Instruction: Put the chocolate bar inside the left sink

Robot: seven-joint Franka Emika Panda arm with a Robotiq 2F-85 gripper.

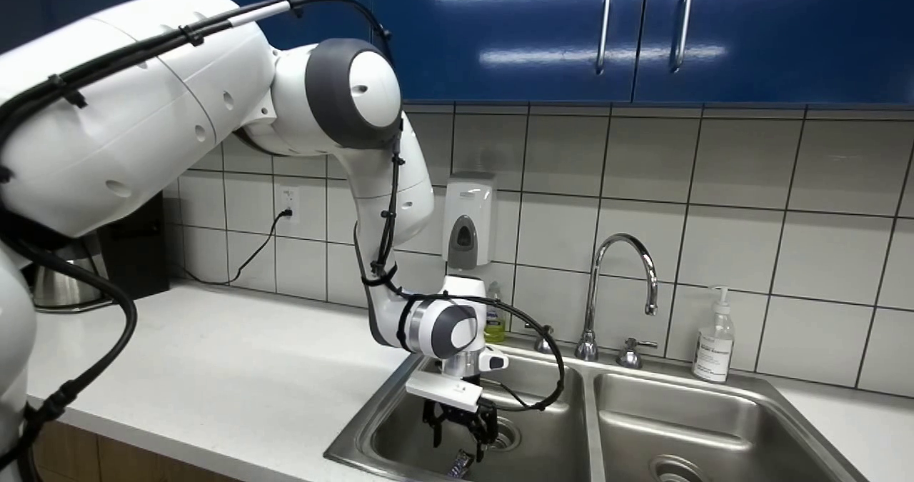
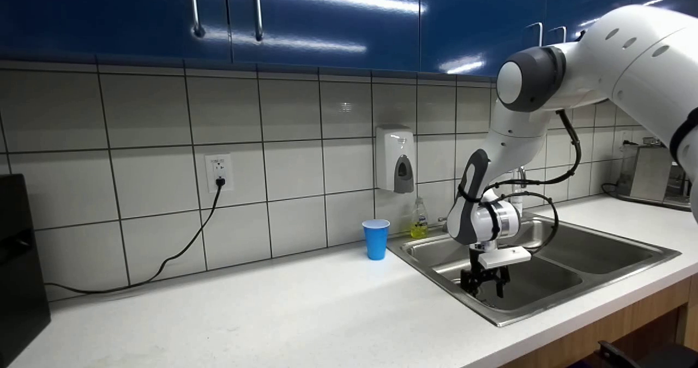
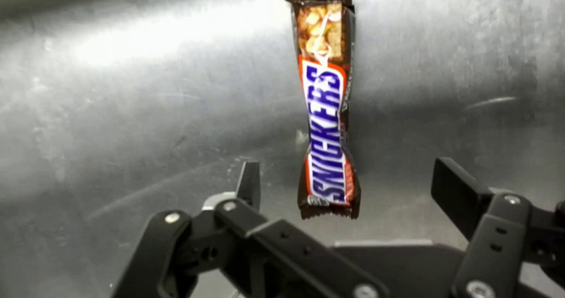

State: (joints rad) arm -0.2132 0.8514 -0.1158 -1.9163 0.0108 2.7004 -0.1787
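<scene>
We see a kitchen or kitchenette, whether of home or office we cannot tell: the left sink (image 1: 550, 432) beside its twin steel basin (image 1: 685, 407), a gooseneck faucet (image 1: 594, 282), glossy blue cupboards (image 1: 514, 21), and a tiled wall (image 1: 735, 246) with a dispenser (image 1: 469, 214).

Glare streaks on blue cabinets (image 1: 500, 21), white sheen across left sink (image 3: 198, 90), wrist view perhaps slightly soft
</scene>
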